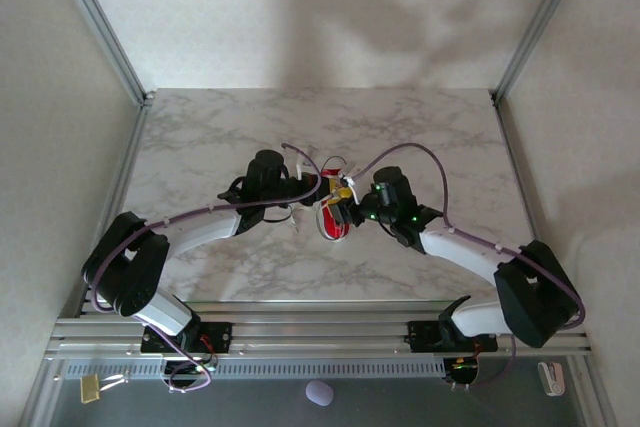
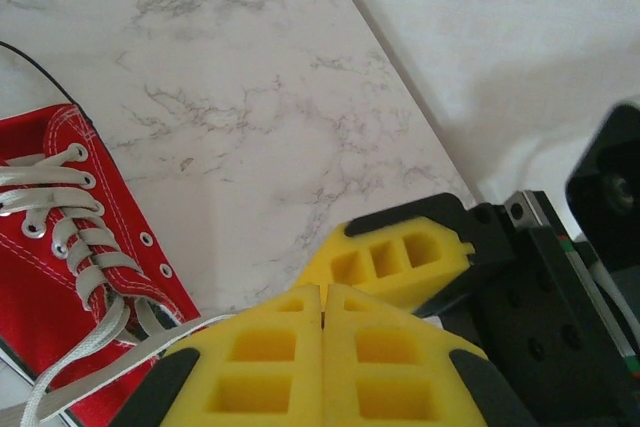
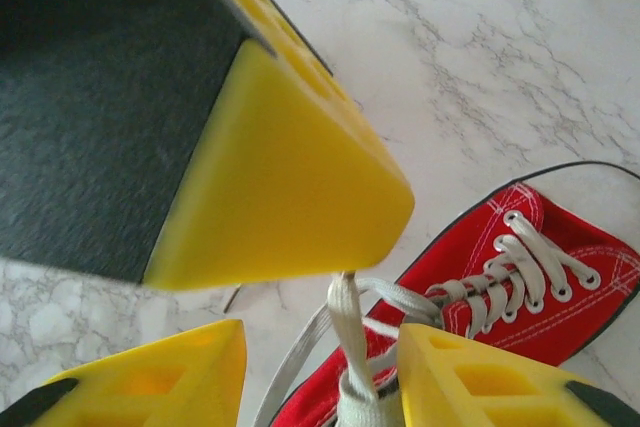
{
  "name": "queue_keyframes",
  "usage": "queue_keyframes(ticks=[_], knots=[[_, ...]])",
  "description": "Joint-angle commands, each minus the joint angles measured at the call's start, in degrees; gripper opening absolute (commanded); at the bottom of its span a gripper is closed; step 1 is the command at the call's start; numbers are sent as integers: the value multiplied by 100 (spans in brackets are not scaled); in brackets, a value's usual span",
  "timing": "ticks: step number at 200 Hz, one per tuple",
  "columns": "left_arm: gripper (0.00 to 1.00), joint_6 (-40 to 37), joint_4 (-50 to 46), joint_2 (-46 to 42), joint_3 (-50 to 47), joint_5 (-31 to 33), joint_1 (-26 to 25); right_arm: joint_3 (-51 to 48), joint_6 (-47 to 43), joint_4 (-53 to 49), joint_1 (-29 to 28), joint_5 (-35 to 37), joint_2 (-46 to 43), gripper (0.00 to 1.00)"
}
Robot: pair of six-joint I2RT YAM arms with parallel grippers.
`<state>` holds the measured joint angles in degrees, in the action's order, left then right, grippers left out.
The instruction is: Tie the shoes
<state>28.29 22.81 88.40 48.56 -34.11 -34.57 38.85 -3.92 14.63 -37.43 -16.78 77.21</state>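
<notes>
**Overhead view.** A desk [image 1: 220, 137] with a white-and-grey marble pattern carries one red canvas sneaker [image 1: 335, 222], lying near the middle of the surface. Both arms reach inward and meet above it. The left hand [image 1: 330, 189] is over the shoe's far end, and the right hand [image 1: 348, 209] is just beside it, on the shoe's right. Green indicator lights [image 1: 385, 215] glow on the right arm's wrist housing. At this scale, any marking on the shoe is too small to read.

**Left wrist view.** The left hand [image 2: 322, 297] is fully closed, its two yellow fingers pressed face to face. The sneaker [image 2: 110, 207] lies at lower left on the desk [image 2: 250, 97], showing white stitching, metal eyelets and criss-crossed white laces [image 2: 75, 247]. One loose strand runs from the shoe up to the closed fingertips. A yellow finger of the right hand [image 2: 400, 262] lies just behind the left fingers.

**Right wrist view.** The right hand [image 3: 318, 347] has its jaws apart, with a gap between the two yellow fingers. A strand of the white laces [image 3: 345, 317] rises through this gap, close to the right-side finger, and meets the underside of the left hand's closed fingers [image 3: 290, 177], which pinch it. The sneaker [image 3: 520, 332] lies at lower right with its laced front in sight. No lettering on it is legible.
</notes>
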Motion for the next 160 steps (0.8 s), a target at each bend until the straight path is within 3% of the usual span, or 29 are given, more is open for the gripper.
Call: queue_keyframes(ticks=[1,34,62,87,104,134,160], knots=[[0,53,102,-185,152,-199,-41,262,-170,377,-34,-81,193,43],[0,36,71,-138,172,-276,-42,399,-145,477,-35,-98,330,40],[0,19,41,-146,172,-208,-48,411,-113,472,-32,-72,286,24],[0,27,31,-117,173,-144,-47,380,-50,377,-28,-73,164,0],[0,33,31,-146,172,-74,-35,343,16,279,-36,-33,41,0],[44,-7,-176,-517,-54,618,160,356,344,-212,-32,374,-211,0],[48,-260,-1394,-647,-102,2144,292,484,917,-871,-32,541,-303,0]])
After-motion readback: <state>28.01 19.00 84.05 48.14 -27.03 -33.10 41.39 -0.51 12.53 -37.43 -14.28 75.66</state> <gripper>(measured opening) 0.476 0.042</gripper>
